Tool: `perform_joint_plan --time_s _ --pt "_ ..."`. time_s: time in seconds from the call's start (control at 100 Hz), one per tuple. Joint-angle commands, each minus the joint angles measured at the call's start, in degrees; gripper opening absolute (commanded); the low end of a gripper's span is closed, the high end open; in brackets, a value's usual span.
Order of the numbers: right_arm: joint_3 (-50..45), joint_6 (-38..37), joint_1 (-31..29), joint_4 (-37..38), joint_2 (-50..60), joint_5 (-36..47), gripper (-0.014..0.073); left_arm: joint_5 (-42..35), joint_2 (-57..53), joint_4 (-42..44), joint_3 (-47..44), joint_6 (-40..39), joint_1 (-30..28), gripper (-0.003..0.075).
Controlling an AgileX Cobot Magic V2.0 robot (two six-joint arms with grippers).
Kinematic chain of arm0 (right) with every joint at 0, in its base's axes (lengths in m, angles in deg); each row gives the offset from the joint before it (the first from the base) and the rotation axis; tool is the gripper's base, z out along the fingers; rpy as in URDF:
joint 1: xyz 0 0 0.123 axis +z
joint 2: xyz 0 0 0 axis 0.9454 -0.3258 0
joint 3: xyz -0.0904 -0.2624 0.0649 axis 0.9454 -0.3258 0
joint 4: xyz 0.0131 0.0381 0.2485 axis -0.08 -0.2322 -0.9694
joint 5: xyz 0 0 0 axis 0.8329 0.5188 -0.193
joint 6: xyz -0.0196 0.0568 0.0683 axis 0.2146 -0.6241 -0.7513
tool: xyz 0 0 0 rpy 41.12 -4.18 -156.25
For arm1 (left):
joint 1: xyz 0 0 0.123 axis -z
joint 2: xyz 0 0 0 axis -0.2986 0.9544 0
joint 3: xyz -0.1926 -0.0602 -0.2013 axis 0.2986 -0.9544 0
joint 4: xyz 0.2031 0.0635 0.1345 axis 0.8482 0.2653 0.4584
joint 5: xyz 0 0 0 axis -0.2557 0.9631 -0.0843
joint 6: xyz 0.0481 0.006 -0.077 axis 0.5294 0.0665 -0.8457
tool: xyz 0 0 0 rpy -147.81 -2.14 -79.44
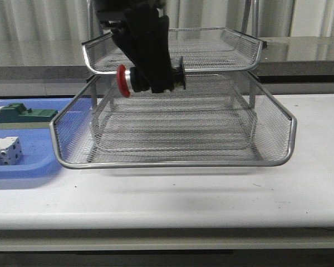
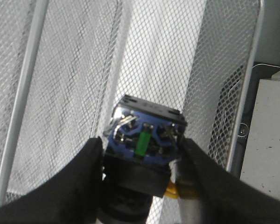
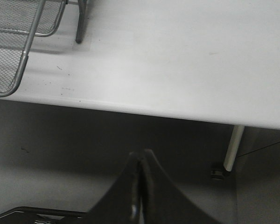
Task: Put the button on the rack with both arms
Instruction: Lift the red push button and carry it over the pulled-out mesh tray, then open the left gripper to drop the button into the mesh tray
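Note:
The rack is a silver wire-mesh tray stack in the middle of the table. My left gripper reaches down from above and is shut on the button, holding it sideways above the lower tier, just under the top tier's front rim. Its red cap points left. In the left wrist view the button's blue rear block sits between the black fingers over mesh. My right gripper is shut and empty, out past the table's front edge, out of the front view. A corner of the rack shows there.
A flat blue tray lies at the left with a green block and a white terminal block. The white table extends in front of and to the right of the rack. A table leg shows below.

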Motion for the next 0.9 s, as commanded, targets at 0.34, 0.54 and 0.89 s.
perform_joint_plan --time_s 0.34,0.54,0.89 --pt "1.77 0.12 -0.22 0.82 -0.15 3.04 -0.0068 -5.81 1.76 -1.16 1.68 -0.16 1.41 0.0104" --pt "1.77 0.12 -0.22 0.82 -0.15 3.04 -0.0068 -5.81 1.76 -1.16 1.68 -0.16 1.41 0.0424" --pt "1.77 0.12 -0.22 0.82 -0.15 3.04 -0.0068 -5.58 1.44 -1.16 2.3 -0.16 1.41 0.0454"
